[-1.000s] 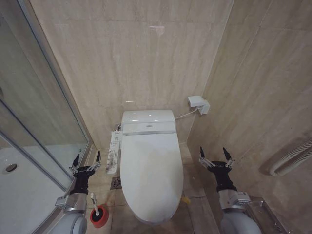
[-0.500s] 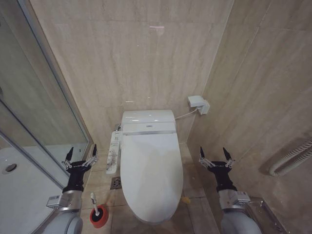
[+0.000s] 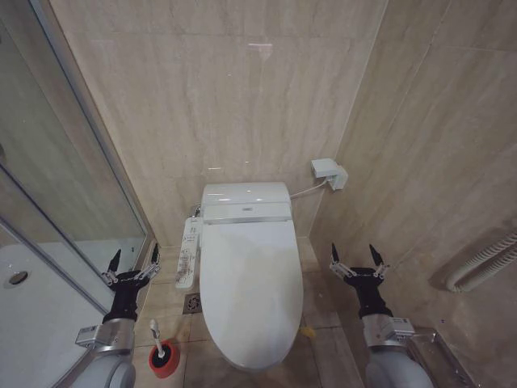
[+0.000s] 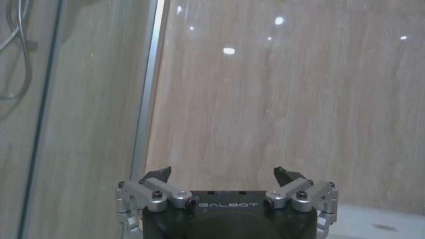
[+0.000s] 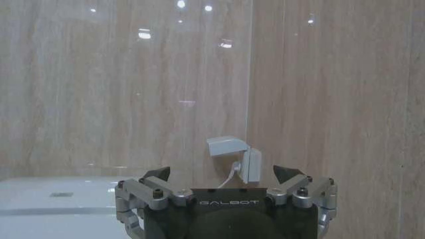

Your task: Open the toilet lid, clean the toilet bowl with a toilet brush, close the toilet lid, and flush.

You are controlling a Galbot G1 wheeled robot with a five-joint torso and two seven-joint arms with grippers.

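Note:
The white toilet lid lies shut over the floor toilet in the middle of the head view, so the toilet bowl is hidden beneath it. On the floor to its left the toilet brush stands with its white handle in a round red cup holder. Just behind the brush and left of the toilet, my left gripper is open and points up toward the back wall; it appears open with nothing between its fingers in the left wrist view too. My right gripper is open to the right of the toilet, empty.
A long white button panel runs along the toilet's left side. The glass shower screen and white shower tray close off the left. A wall socket box sits behind the toilet; a white hose hangs on the right wall.
My left gripper has moved slightly up. The right arm has held still.

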